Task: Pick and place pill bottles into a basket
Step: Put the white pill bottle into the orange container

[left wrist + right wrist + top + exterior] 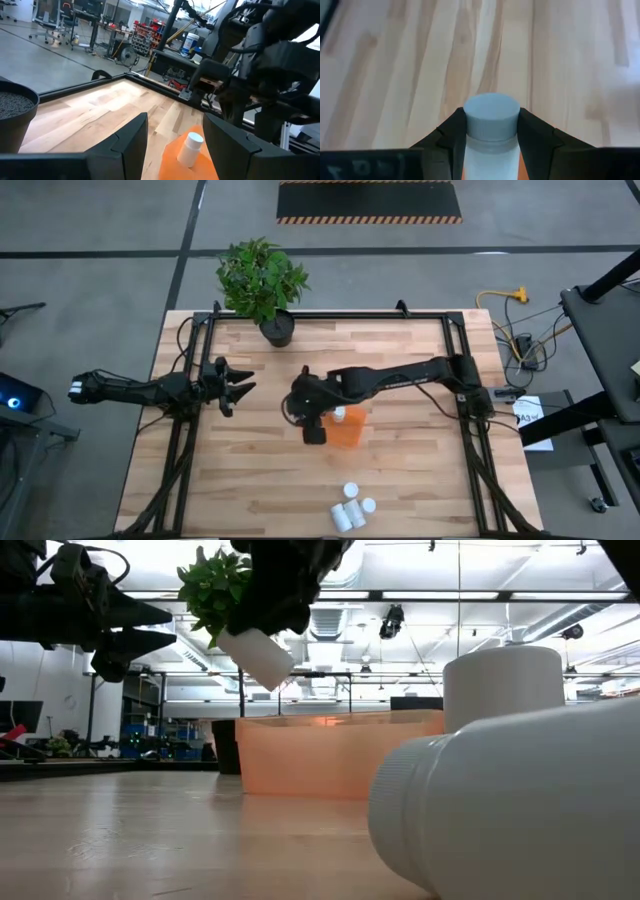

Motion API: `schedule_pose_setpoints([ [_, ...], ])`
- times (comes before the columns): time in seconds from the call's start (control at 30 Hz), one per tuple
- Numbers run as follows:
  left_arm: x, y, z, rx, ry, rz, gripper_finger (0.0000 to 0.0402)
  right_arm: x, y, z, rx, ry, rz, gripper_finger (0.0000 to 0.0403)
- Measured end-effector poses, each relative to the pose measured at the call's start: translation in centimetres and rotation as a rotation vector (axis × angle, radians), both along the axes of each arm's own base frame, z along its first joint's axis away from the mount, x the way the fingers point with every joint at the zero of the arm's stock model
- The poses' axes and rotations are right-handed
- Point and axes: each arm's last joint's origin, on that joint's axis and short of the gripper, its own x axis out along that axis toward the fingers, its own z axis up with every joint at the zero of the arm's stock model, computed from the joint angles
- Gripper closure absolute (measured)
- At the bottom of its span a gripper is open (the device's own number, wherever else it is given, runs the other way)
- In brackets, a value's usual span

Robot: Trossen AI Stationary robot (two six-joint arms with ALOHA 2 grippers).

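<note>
My right gripper (312, 412) is shut on a white pill bottle (258, 655), held in the air by the left end of the orange basket (350, 430). The basket stands mid-table and shows in the low view (340, 752). Another white bottle (340, 413) shows at the basket's far left corner and in the left wrist view (191, 147). Several more bottles (352, 506) lie near the table's near edge, close to the low camera (500, 800). My left gripper (236, 388) is open and empty, in the air left of the basket. My right gripper pinches the bottle between its two fingers, on the sides of the body just under the cap (490, 147). The cap (491, 117) sticks out past the fingertips, and the bottle lies across the fingers. The bottle is lifted clear and tilted, its free end lower (278, 672).
A black pot with a green plant (265, 280) stands at the table's far edge. Black frame rails (185, 430) run along the table's left and right sides. Bare wood (250, 480) lies between the basket and the near-edge bottles.
</note>
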Motion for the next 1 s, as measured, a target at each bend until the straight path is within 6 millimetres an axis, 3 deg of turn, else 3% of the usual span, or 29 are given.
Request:
schedule_pose_setpoints([
  [0.2,0.0,0.0,0.0,0.0,0.0,0.0,0.0228,-2.4,-0.5,-1.0,0.041,-0.129,-0.102,0.0272],
  [0.37,0.0,0.0,0.0,0.0,0.0,0.0,0.0228,-5.0,-0.9,-1.3,0.098,-0.34,-0.181,0.0272],
  [0.67,0.0,0.0,0.0,0.0,-0.001,0.0,0.0228,-8.1,-1.8,-5.4,0.225,-0.528,-0.32,0.0272],
  [1.0,0.0,0.0,0.0,0.0,-0.001,0.0,0.0228,-9.9,-2.6,-8.5,0.146,-0.538,-0.432,0.0272],
])
